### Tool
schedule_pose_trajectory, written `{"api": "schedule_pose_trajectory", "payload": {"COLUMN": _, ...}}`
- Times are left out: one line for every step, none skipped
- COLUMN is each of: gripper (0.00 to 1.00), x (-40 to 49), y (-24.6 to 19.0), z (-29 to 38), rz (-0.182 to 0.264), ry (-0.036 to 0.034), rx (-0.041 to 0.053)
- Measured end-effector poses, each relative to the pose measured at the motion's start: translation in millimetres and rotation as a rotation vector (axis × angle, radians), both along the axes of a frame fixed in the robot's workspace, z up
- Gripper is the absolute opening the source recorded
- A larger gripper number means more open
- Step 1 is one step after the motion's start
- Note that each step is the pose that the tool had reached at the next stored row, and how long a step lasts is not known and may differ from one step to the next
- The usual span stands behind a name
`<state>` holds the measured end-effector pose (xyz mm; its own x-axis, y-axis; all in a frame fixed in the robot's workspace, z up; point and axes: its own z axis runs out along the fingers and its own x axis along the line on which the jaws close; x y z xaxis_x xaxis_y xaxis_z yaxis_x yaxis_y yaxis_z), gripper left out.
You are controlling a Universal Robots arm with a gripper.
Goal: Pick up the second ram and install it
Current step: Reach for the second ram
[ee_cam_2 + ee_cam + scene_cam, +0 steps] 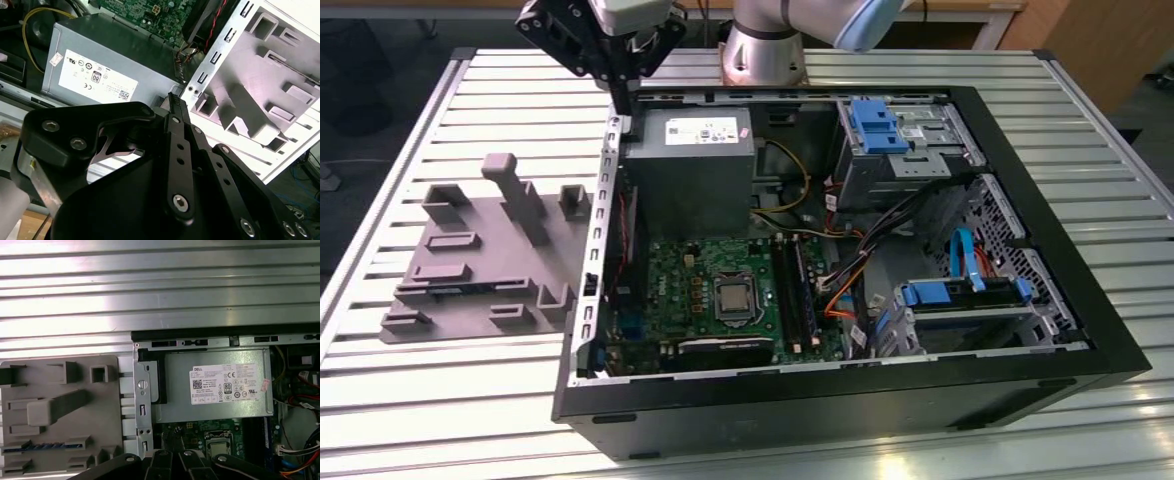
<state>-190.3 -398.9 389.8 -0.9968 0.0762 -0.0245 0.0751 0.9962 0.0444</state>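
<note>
None of the pick-up or the install shows as done. The second ram [44, 446] sits in a long slot of the grey holder tray [60, 390], showing as a thin blue-green strip. The tray rests on the slatted metal surface [454, 400], just beside the open computer case [854, 395], on the exterior view's left of it. Nothing touches the stick.

The gripper [624, 108] hangs over the case's corner next to the silver power supply [687, 165], well apart from the tray slot. Its fingers [176, 135] look pressed together at the tips with nothing between them.

Inside the case, the long black memory slots [790, 290] run along the green motherboard [687, 275], near the processor socket. Whether one of them is already filled I cannot tell. By my reading the task stands at its very start: both the grasp of the stick and its seating in a slot are left to do.
</note>
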Motion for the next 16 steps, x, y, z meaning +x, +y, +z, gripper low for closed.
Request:
{"api": "schedule_pose_trajectory", "payload": {"gripper": 0.11, "x": -0.4, "y": 0.0, "z": 0.0, "rz": 0.000, "ry": 0.0000, "rx": 0.0000}}
{"api": "schedule_pose_trajectory", "payload": {"gripper": 0.11, "x": -0.8, "y": 0.0, "z": -0.1, "rz": 0.000, "ry": 0.0000, "rx": 0.0000}}
{"api": "schedule_pose_trajectory", "payload": {"gripper": 0.11, "x": -1.2, "y": 0.0, "z": -0.1, "rz": 0.000, "ry": 0.0000, "rx": 0.0000}}
{"api": "schedule_pose_trajectory", "payload": {"gripper": 0.11, "x": -1.6, "y": 0.0, "z": -0.1, "rz": 0.000, "ry": 0.0000, "rx": 0.0000}}
{"api": "schedule_pose_trajectory", "payload": {"gripper": 0.11, "x": -2.1, "y": 0.0, "z": -0.2, "rz": 0.000, "ry": 0.0000, "rx": 0.0001}}
{"api": "schedule_pose_trajectory", "payload": {"gripper": 0.11, "x": -2.6, "y": 0.0, "z": -0.2, "rz": 0.000, "ry": -0.0001, "rx": 0.0000}}
{"api": "schedule_pose_trajectory", "payload": {"gripper": 0.11, "x": -3.0, "y": 0.0, "z": -0.2, "rz": 0.000, "ry": 0.0000, "rx": 0.0000}}
{"api": "schedule_pose_trajectory", "payload": {"gripper": 0.11, "x": -3.5, "y": 0.0, "z": -0.2, "rz": 0.000, "ry": 0.0000, "rx": 0.0000}}
{"api": "schedule_pose_trajectory", "payload": {"gripper": 0.11, "x": -4.4, "y": 0.0, "z": -0.3, "rz": 0.000, "ry": 0.0000, "rx": 0.0000}}
{"api": "schedule_pose_trajectory", "payload": {"gripper": 0.11, "x": -4.8, "y": 0.0, "z": -0.3, "rz": 0.000, "ry": 0.0000, "rx": 0.0000}}
{"api": "schedule_pose_trajectory", "payload": {"gripper": 0.11, "x": -5.3, "y": 0.0, "z": -0.4, "rz": 0.000, "ry": 0.0000, "rx": 0.0000}}
{"api": "schedule_pose_trajectory", "payload": {"gripper": 0.11, "x": -5.7, "y": 0.0, "z": -0.4, "rz": 0.000, "ry": 0.0000, "rx": 0.0000}}
{"api": "schedule_pose_trajectory", "payload": {"gripper": 0.11, "x": -6.1, "y": 0.0, "z": -0.4, "rz": 0.000, "ry": 0.0000, "rx": 0.0000}}
{"api": "schedule_pose_trajectory", "payload": {"gripper": 0.11, "x": -6.5, "y": 0.0, "z": -0.4, "rz": 0.000, "ry": 0.0000, "rx": 0.0000}}
{"api": "schedule_pose_trajectory", "payload": {"gripper": 0.11, "x": -6.9, "y": 0.0, "z": -0.5, "rz": 0.000, "ry": -0.0001, "rx": 0.0001}}
{"api": "schedule_pose_trajectory", "payload": {"gripper": 0.11, "x": -7.3, "y": 0.0, "z": -0.5, "rz": 0.000, "ry": 0.0000, "rx": 0.0001}}
